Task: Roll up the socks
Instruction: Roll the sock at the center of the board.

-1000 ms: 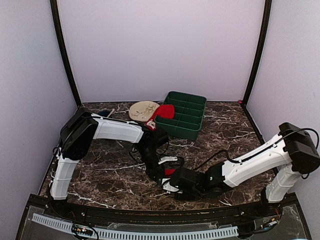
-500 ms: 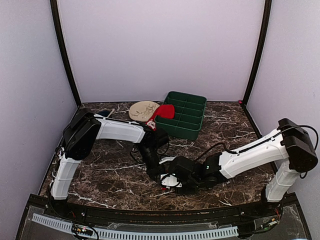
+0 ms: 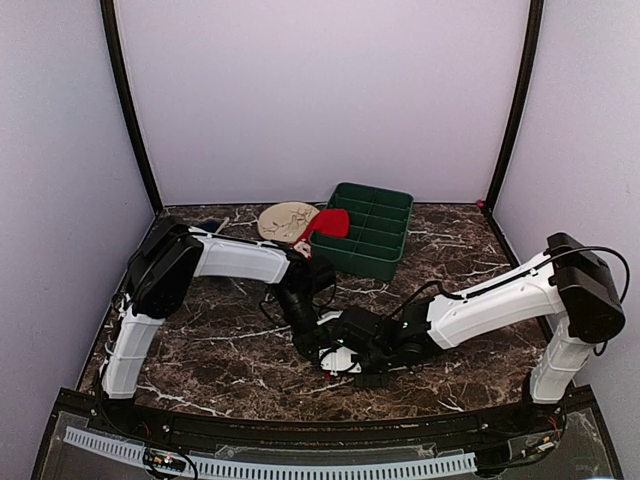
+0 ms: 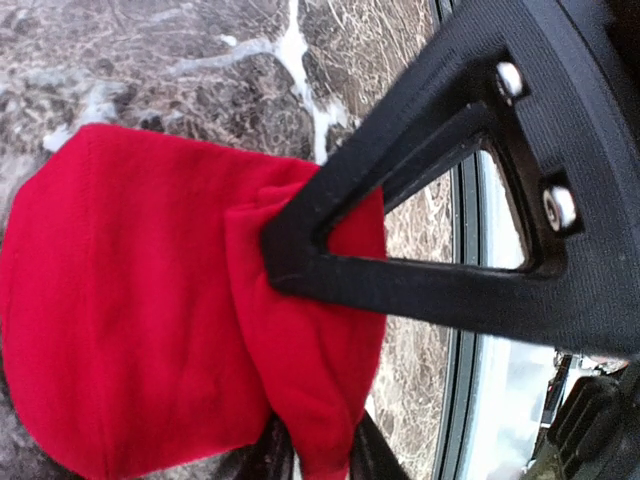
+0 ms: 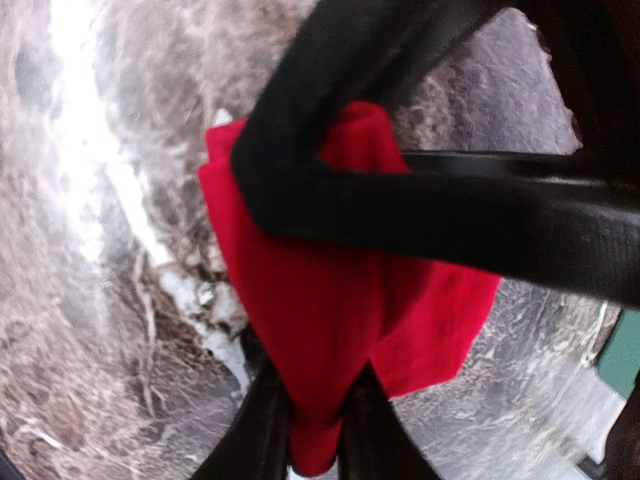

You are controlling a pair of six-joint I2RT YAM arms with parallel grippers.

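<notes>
Main danger: unrolling of the bright red soft fabric sock point(image 4: 150, 300), pinched near the front middle of the dark veined marble tabletop point(image 3: 220, 350) between both arms. Left pincer point(image 4: 312, 365) nearly closed on a loose fold of it; right pincer point(image 5: 300, 320) likewise narrowed down onto a bunched end of the same sock. Held from two sides at once, so likely to be stretched or pulled flat by any uneven tug, and likely to spring open if released too early. Also possible: slipping of the thin fold out from between the smooth black fingers point(image 4: 420, 295), or collision of the two crowded wrists. Knit fine and matte, soft at the edges, thick where doubled; shape a lumpy packet, not a tidy roll. Tabletop hard and glossy, probably giving little friction under cloth. Second red sock point(image 3: 330, 222) well apart at the back, lying at the left edge of the green plastic compartment tray point(image 3: 385, 215), beside a round pale plate point(image 3: 285, 220), not yet rolled.
</notes>
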